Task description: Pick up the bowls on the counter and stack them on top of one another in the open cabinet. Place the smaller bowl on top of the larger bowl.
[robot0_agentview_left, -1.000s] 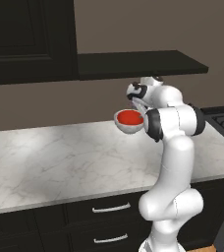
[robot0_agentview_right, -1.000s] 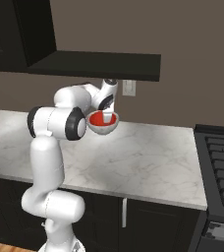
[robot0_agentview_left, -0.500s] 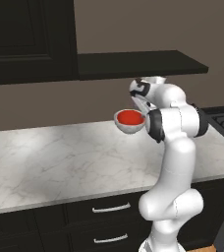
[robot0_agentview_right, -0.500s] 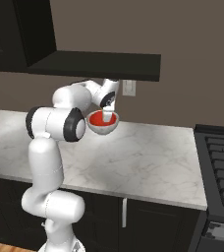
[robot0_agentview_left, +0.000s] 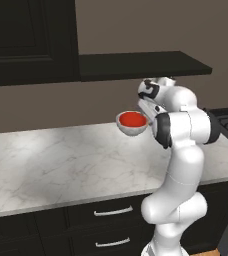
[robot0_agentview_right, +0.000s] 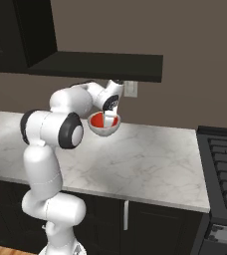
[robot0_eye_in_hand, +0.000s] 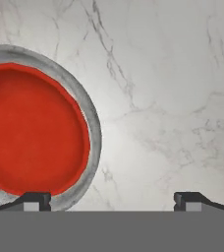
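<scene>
The red bowl (robot0_eye_in_hand: 33,130) sat nested in the speckled bowl (robot0_eye_in_hand: 92,147); the tool (robot0_eye_in_hand: 111,199) stood open, shelf (robot0_agentview_left: 141,65) placement apparently remaining

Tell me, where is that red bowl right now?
The red bowl sits inside the grey-white bowl, on the counter beside the claw, below the black shelf.

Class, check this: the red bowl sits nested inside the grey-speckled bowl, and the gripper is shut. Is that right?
No: the gripper is open, its tips wide apart in the hand view. The red bowl does sit inside the grey-speckled bowl.
</scene>
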Tool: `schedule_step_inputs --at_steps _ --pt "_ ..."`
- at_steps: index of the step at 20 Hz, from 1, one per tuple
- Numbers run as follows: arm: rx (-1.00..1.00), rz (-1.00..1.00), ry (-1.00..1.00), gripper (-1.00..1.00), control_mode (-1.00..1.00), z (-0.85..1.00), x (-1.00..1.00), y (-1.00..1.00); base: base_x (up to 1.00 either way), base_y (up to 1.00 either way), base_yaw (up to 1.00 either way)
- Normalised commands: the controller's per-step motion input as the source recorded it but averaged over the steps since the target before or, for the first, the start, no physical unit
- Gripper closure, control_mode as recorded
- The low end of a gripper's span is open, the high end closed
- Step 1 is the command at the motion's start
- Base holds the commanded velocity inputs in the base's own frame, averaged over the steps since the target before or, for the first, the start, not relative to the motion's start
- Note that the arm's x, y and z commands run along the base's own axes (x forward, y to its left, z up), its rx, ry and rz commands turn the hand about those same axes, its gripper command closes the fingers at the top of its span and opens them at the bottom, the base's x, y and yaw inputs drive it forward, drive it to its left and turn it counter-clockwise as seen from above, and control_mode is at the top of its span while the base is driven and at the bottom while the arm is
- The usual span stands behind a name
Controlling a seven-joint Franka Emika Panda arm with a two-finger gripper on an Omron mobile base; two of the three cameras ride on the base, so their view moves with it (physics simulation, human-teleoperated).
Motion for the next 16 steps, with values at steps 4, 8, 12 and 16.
schedule_step_inputs --at_steps 4,8,12,16 --pt "0.04 0.00 0.00 -1.00 -1.00 -0.11 -0.41 0.00 0.00 0.00 0.00" --pt "0.03 0.00 0.00 -1.00 -1.00 -0.02 -0.18 0.00 0.00 0.00 0.00" --pt "0.02 0.00 0.00 -1.00 -1.00 -0.03 -0.05 -0.01 0.00 0.00 0.00" --pt "0.04 0.00 -0.07 -1.00 -1.00 -0.06 0.00 -0.08 0.00 0.00 0.00"
